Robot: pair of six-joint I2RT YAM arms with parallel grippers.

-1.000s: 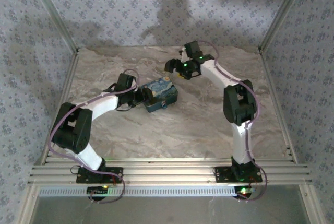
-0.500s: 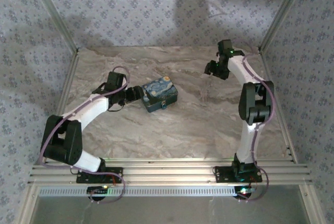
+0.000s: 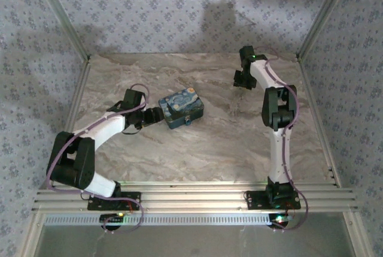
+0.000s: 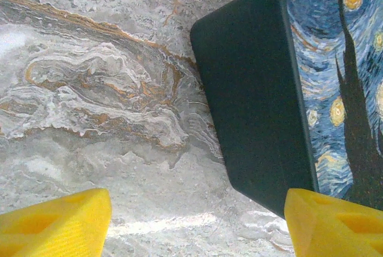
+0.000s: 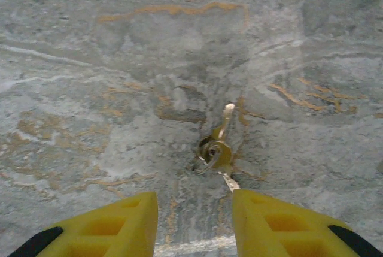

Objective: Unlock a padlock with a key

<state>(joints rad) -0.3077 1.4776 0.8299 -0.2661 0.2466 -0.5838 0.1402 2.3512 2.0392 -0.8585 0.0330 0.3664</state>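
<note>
A painted box was seen between the two arms, where the straight way was barred. The left gripper was blocked at 3 o'clock in the top view by the painted box, just beside its spread fingers. Before the parted right gripper, a small bunch of keys was found at 12 o'clock, ringed by bare stone.

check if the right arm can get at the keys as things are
Probably yes: the keys lie bare on the table just ahead of the open right gripper, and nothing sits over them or in between.
</note>
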